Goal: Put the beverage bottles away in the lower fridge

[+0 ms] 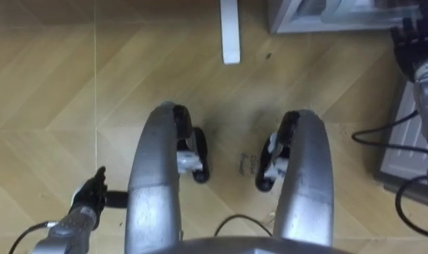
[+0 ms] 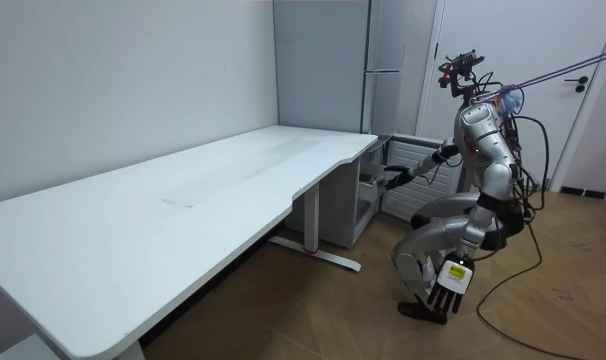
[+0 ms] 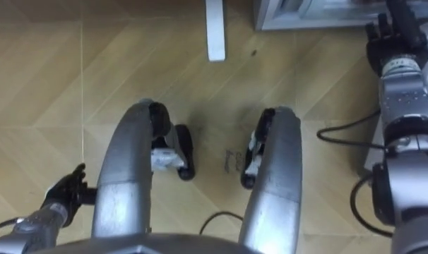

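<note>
Left hand (image 1: 92, 196): low beside the bent left knee, fingers straight, empty.
Stance: squatting on the wooden floor (image 1: 51, 85), facing the fridge.
Right hand (image 3: 392, 39): stretched forward, fingers extended, empty, at the fridge opening.
Lower fridge (image 2: 408, 160): open, just past the white desk (image 2: 183, 190).

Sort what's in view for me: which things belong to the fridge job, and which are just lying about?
Job: lower fridge; right hand, reaching toward it; left hand, hanging open near the floor.
Lying about: white desk; desk foot on the floor; room door behind the robot.
</note>
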`<state>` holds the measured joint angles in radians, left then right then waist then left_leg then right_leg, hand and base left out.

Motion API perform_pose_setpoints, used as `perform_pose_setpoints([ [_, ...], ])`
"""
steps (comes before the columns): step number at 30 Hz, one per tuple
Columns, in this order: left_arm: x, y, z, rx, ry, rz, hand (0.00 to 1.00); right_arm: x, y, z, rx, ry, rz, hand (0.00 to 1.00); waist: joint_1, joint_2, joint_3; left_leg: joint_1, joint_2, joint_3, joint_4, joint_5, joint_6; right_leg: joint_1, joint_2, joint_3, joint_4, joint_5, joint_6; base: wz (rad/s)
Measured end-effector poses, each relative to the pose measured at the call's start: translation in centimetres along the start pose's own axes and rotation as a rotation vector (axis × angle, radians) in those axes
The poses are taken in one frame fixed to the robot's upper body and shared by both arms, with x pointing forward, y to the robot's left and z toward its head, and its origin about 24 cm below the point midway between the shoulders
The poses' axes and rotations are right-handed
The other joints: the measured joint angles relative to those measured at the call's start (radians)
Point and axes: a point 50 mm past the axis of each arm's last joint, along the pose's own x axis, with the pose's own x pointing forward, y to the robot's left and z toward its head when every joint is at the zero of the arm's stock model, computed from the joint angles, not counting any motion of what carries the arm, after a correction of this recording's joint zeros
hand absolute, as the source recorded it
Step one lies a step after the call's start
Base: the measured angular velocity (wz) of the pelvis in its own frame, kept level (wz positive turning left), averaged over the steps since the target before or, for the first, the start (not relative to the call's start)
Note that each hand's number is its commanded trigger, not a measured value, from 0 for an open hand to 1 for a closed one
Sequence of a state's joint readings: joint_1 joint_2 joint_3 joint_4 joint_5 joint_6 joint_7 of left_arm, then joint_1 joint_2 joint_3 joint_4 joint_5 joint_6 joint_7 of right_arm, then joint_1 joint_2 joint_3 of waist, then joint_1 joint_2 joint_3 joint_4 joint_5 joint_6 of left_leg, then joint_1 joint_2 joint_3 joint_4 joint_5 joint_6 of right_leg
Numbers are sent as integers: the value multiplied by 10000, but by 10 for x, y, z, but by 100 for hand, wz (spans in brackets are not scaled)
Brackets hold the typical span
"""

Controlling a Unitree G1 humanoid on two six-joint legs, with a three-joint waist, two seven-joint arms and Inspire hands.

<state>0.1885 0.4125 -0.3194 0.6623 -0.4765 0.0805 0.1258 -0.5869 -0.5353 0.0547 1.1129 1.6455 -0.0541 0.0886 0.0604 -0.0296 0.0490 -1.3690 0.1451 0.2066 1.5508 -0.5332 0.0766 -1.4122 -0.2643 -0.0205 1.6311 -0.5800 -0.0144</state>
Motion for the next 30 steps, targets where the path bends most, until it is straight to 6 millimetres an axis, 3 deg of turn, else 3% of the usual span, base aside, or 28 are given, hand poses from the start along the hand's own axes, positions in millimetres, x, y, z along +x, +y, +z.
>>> perform_pose_setpoints([
  [7,-1,-2,2,-14,-88,-77,0,1,7,1,-83,31,89,0,100,-49,24,-141,170,-17,175,-20,37,-164,26,-44,117,-15,-20,-5],
  [12,-10,-5,-6,-107,-152,-280,0,2,20,0,-628,333,327,0,6,-70,23,-115,143,-62,172,-11,20,-144,-282,-168,115,-2,-43,-3],
  [16,-13,-6,-11,-133,-88,-356,0,2,23,-2,-639,488,172,0,27,-172,64,46,163,-94,158,-6,-35,19,-324,-230,114,3,-81,0],
  [22,-24,6,-29,211,209,-194,0,2,22,-2,-595,543,-152,0,327,-256,97,392,205,-196,76,-92,-203,417,-326,-441,2,-83,-269,-3],
  [25,-25,12,-32,115,301,-9,0,2,21,-2,-509,539,-353,0,506,-263,101,556,186,-213,-139,-54,-270,616,-350,-539,-208,-66,-315,-1],
  [30,-37,21,-54,-129,849,210,0,2,18,-2,-425,587,-708,0,785,-204,76,1292,135,-254,-986,46,-414,1534,-403,-961,-1143,101,-296,-2],
])
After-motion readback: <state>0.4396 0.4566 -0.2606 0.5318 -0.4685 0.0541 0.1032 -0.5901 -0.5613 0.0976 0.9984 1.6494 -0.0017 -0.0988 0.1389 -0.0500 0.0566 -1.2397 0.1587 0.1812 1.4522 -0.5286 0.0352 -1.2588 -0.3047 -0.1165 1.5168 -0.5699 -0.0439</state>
